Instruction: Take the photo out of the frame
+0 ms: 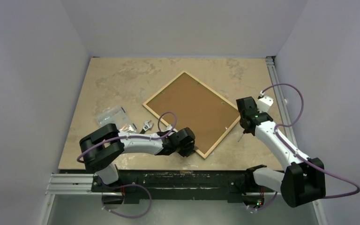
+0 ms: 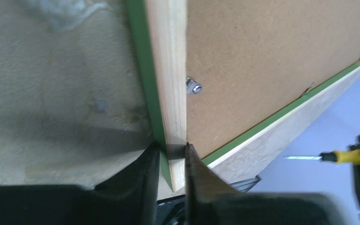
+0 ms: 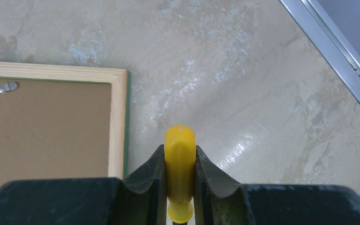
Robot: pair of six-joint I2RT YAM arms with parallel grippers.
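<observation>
Frame [image 1: 164,88] lying face-down, right of the table's [image 1: 122,79] centre and turned diamond-wise, one corner pointing at the far edge and one at the near edge. Brown backing board [image 1: 192,110] filling its back. Photo not showing in any view; presumably sitting under the board.

Left gripper [image 2: 172,152] pinching the frame's pale wood rail at the near-edge corner. Fingers narrow, one against the green outer side, the other against the inner side by the board. Cannot tell whether that corner is coming off the table.

Right gripper [image 3: 179,151] clamping a yellow-handled screwdriver [image 3: 180,136]. It is hanging over bare table just off the frame's corner nearest the right edge, with the tip apart from the frame.

Progress: judging it early. Silver turn clips [image 2: 193,86] appear to be lying over the board's margin, so the board is not yet freed. Remaining: swinging the clips aside, lifting the board out, then taking the print.

Plastic bag [image 1: 112,115] and wrench [image 1: 146,125] lying toward the left edge, apart from the frame.
</observation>
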